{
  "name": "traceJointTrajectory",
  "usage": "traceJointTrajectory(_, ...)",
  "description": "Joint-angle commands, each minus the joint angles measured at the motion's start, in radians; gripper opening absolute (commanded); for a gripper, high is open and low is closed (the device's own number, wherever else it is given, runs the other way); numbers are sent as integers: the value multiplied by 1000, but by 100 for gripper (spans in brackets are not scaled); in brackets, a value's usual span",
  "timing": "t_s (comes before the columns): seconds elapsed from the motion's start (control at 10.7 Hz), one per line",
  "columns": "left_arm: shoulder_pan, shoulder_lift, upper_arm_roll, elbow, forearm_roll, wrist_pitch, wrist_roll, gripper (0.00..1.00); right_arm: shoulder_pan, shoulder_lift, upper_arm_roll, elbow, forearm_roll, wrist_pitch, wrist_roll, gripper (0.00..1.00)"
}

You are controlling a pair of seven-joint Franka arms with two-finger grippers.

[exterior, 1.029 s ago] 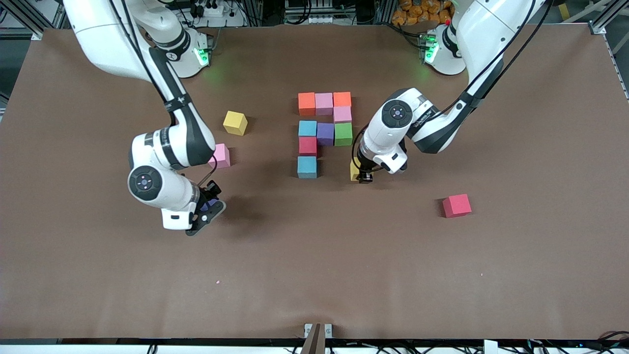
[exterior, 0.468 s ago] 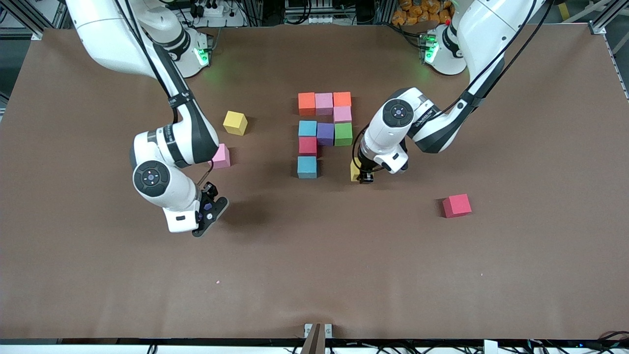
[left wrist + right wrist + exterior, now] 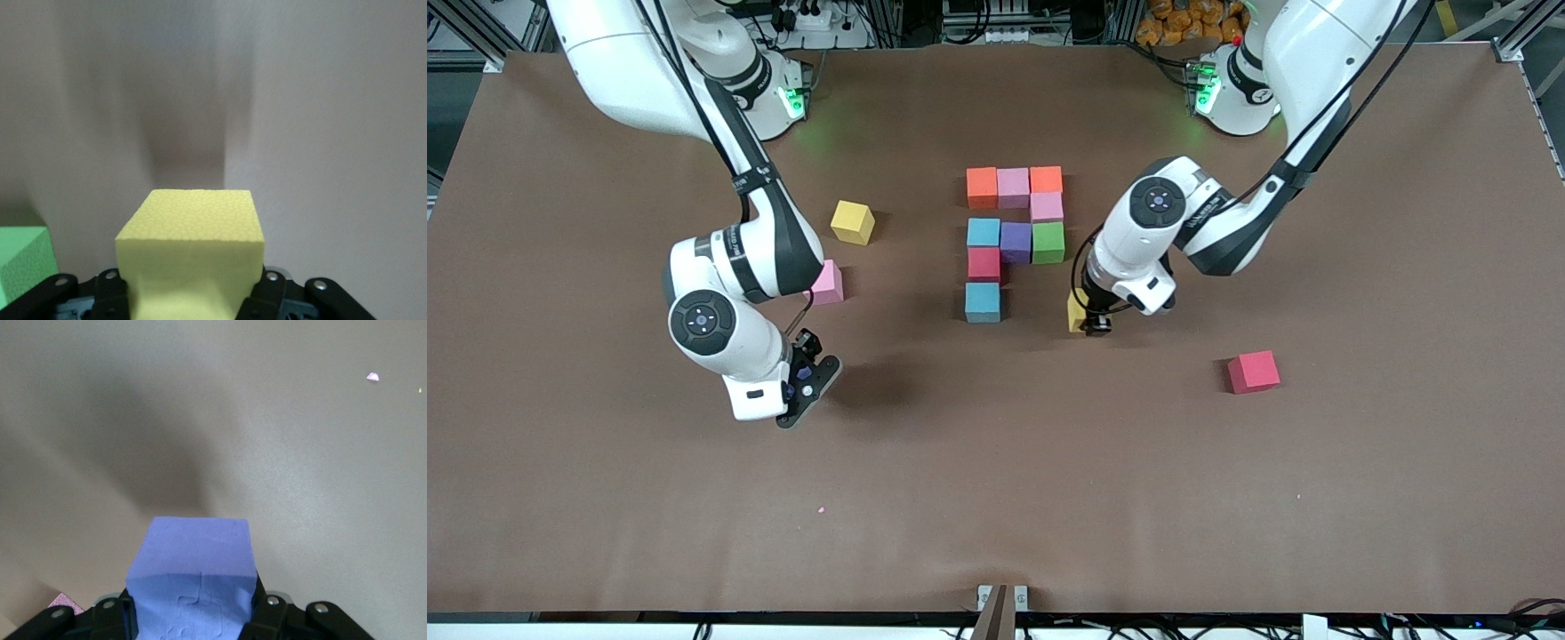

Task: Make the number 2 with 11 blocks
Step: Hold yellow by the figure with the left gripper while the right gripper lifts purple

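The partial number 2 (image 3: 1014, 233) is a cluster of abutting cubes at the table's middle: orange, pink, orange on the farthest row, then pink, light blue, purple, green, red, and a blue cube (image 3: 983, 302) nearest the camera. My left gripper (image 3: 1091, 325) is shut on a yellow block (image 3: 1075, 310), low over the table beside the blue cube with a gap between them. In the left wrist view the yellow block (image 3: 190, 250) fills the jaws of the left gripper (image 3: 190, 297). My right gripper (image 3: 804, 380) is shut on a purple-blue block (image 3: 193, 577), over bare table.
Loose blocks lie around: a yellow one (image 3: 852, 222) and a pink one (image 3: 828, 282) toward the right arm's end, a red one (image 3: 1253, 371) toward the left arm's end. The green cube (image 3: 23, 263) shows at the edge of the left wrist view.
The left gripper with the yellow block has shifted slightly toward the left arm's end and the camera. The right gripper with its block moved a little, then stayed put.
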Motion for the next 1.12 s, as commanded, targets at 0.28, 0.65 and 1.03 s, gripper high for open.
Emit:
traceJointTrajectory(0.28,22,-49,-13,-46,-13,-6,28,51,-13,5,5,53,-16,-8,-14,30)
traceJointTrajectory(0.65,34,-51,-13,-43,-8,-29,43,51,-10,5,5,53,-13,-8,-41,29)
traceJointTrajectory(1.03,48,-69,-15,-43,-7,-37,62,51,66,15,12,100,-4,-16,-44,29)
